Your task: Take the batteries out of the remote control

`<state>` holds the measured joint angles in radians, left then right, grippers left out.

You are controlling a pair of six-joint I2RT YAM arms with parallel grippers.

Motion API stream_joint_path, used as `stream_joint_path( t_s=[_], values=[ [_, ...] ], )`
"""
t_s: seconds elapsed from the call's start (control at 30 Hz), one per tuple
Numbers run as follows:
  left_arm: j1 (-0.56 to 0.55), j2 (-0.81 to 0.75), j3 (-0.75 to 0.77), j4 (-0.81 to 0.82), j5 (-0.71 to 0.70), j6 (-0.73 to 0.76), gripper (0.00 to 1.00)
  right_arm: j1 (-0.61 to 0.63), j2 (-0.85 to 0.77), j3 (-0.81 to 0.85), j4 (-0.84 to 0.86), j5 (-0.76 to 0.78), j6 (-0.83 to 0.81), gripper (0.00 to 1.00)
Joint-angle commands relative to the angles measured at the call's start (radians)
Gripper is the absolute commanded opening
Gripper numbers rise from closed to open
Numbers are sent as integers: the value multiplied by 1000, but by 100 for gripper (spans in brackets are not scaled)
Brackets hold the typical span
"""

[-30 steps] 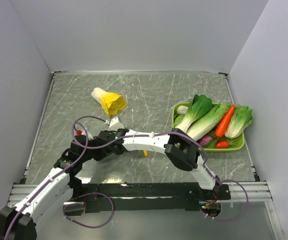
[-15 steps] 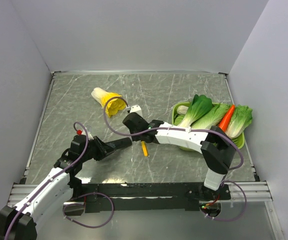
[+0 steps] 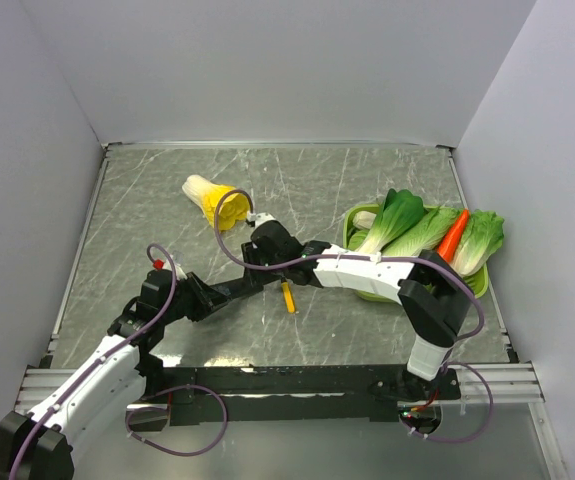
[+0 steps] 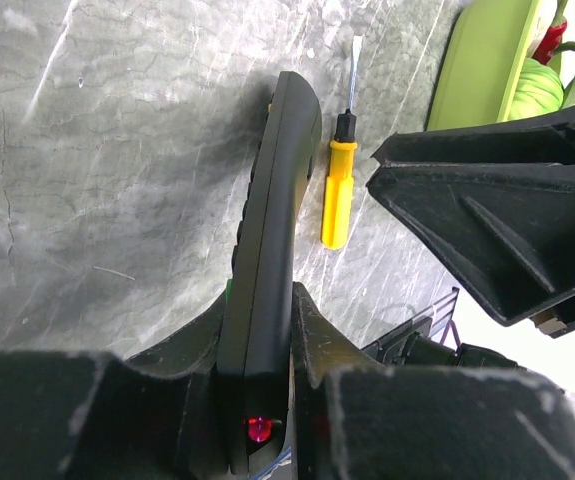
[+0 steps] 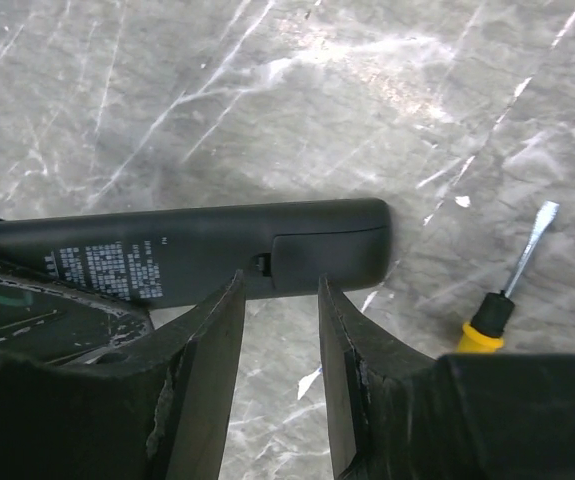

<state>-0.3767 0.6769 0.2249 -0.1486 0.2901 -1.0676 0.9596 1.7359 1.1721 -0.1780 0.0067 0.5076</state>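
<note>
Near the middle of the desk (image 3: 147,200), the left pincer (image 3: 207,298) holds the remote (image 3: 239,289) by one end. The left wrist view shows its two fingers pressed on both flat sides of the remote (image 4: 272,230), so the bar stands on its long edge and points away from the pincer (image 4: 262,340). The far end seems to rest on the desk, but I cannot tell this for sure.

The right pincer (image 3: 265,270) comes down to the free end of the remote from above. In the right wrist view its fingers stand a little apart, with nothing between them, and their tips are at the lower edge of the remote (image 5: 217,255), just where the seam of the back cover (image 5: 332,255) is. Whether the tips touch the plastic I cannot tell. The cover looks closed, so the batteries are hidden.

A screwdriver (image 3: 288,297) with a yellow handle lies flat on the desk just beside the remote, apart from it; the left wrist view (image 4: 335,205) and the right wrist view (image 5: 487,325) show it too.

At the right side stands a green tray (image 3: 475,290) with leafy vegetables (image 3: 392,220) and a carrot (image 3: 449,240). A yellow cabbage (image 3: 217,200) lies further back, well apart from the tray.
</note>
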Motion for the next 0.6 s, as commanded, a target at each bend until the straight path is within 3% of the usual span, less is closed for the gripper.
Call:
stream_joint_path(
  t_s=[0.0,0.57],
  values=[
    [-2,13,1,-75,-22,28,1,-4,25,8,32,-28,19,43],
    [-2,7,1,-77,-23,26,1,4,85,58,15,-27,17,43]
  ],
)
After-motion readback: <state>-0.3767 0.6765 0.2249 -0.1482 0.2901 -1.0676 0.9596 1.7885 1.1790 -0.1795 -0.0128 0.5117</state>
